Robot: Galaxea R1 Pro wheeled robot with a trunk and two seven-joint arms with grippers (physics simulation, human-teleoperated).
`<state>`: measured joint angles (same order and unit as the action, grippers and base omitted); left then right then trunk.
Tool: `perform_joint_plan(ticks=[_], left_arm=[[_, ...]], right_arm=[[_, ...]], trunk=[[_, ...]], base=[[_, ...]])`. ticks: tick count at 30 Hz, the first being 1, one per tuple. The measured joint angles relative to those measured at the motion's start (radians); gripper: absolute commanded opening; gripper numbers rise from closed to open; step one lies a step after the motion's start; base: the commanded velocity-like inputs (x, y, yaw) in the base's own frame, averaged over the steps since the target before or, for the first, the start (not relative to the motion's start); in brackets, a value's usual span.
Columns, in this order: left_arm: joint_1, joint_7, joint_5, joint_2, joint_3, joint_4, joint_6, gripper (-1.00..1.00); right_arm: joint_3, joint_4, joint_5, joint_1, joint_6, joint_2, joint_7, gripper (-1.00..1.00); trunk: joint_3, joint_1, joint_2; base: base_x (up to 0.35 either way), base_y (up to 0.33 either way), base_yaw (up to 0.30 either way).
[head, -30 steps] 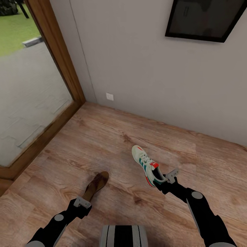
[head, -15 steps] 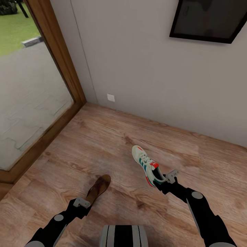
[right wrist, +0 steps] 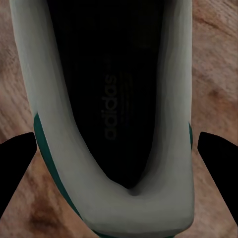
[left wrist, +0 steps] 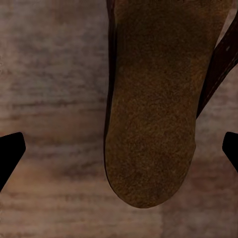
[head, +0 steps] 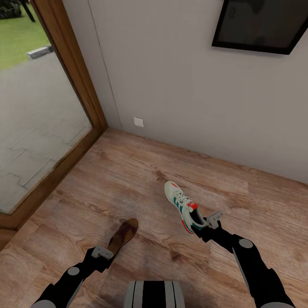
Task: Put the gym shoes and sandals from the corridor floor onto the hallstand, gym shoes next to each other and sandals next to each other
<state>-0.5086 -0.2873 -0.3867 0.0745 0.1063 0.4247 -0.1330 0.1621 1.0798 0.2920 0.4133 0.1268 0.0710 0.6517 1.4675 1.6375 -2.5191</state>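
In the head view, the robot faces a corner of the corridor where a pale grey wall [head: 171, 85] meets a wood-framed glass door [head: 38, 119]. A dark framed picture [head: 261, 25] hangs on the wall, and a small white socket plate [head: 138, 122] sits low near the floor. The left claw [head: 105, 251] is held out over the wood-plank floor [head: 107, 184] with a dark-brown sandal [head: 123, 234] projecting forward from it; whether its fingers press the sandal cannot be told here. The right claw [head: 205, 225] is at the heel of a white gym shoe [head: 182, 205] with teal stripes and red-orange accents, its toe pointing away toward the wall.

In the left wrist view, the sandal's [left wrist: 153, 109] tan footbed runs between the two dark fingertips [left wrist: 10, 153], which stand wide apart with floor showing on either side of the sole; a dark strap crosses at one edge.

In the right wrist view, the gym shoe's [right wrist: 54, 124] heel opening, dark inside with a printed brand name, lies between the fingertips [right wrist: 218, 158]. The tips flank the shoe's outer sides and stand apart, with plank floor behind.
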Motion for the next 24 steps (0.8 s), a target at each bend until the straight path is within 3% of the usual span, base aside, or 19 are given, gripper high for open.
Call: perform_joint_plan(ticks=[12,24], left_arm=[[0.0,0.0,-0.001,-0.003,-0.002,0.0,0.0,1.0],[0.0,0.001,0.0,-0.006,-0.001,0.002,0.0,1.0]], right_arm=[[0.0,0.001,0.0,0.0,0.0,0.0,0.0,-1.0],[0.0,0.001,0.001,0.0,0.0,0.0,0.0,-1.0]], trunk=[[-0.001,0.0,0.0],[0.045,0.005,-0.003]], base=[[0.0,0.0,-0.077],[0.0,0.0,0.0]])
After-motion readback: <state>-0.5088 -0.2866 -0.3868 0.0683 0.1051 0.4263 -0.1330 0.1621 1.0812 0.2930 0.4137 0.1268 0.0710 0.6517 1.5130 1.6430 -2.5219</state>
